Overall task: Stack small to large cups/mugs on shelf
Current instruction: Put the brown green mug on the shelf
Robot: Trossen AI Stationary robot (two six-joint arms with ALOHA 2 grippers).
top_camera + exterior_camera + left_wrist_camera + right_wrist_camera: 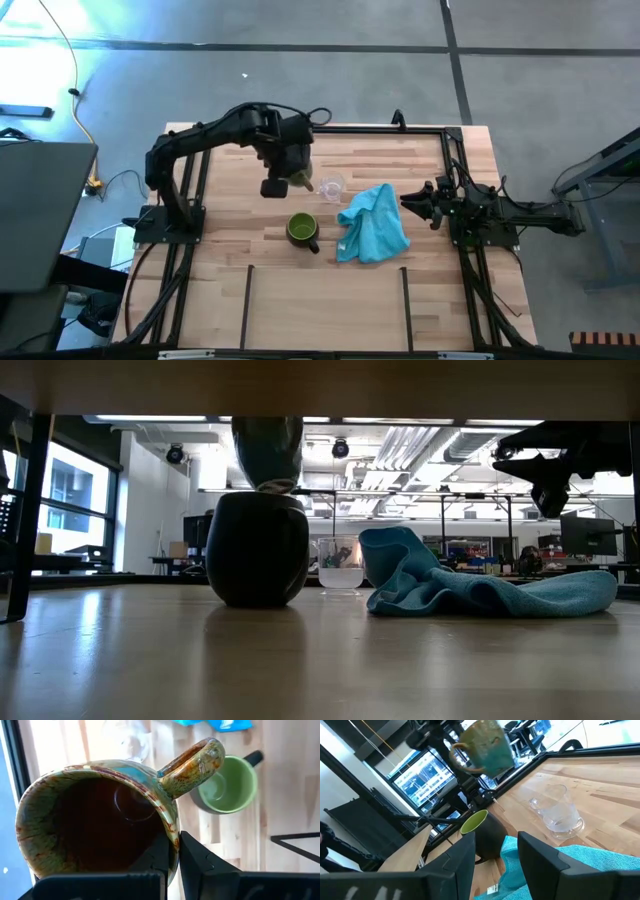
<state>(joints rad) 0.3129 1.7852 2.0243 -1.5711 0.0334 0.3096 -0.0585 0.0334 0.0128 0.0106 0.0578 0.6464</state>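
Observation:
The brown/tan handled mug (95, 820) is in the air in my left gripper (172, 860), above the far middle of the table (300, 180). It hangs over the green mug (257, 550) in the low view (268, 455). The green mug (303, 229) has a dark outside and stands upright on its base. The clear glass cup (332, 187) stands just beyond it, also on its base. My right gripper (495, 855) is open and waits at the table's right side (412, 200), behind the cloth. The slatted shelf strip (325, 300) runs along the near edge. My left gripper holds the brown mug by its rim (172, 837), close to the root of the handle (200, 762). One finger (152, 865) is inside the mug and the other (200, 860) is outside the wall. The fingers reach down from above. The mug is lifted clear and tilted.
A turquoise cloth (373, 222) lies crumpled right of the green mug, between the cups and my right gripper. Black frame rails (455, 170) border the table. Thin black bars (247, 300) divide the near strip into bays. Bare wood lies left of the green mug.

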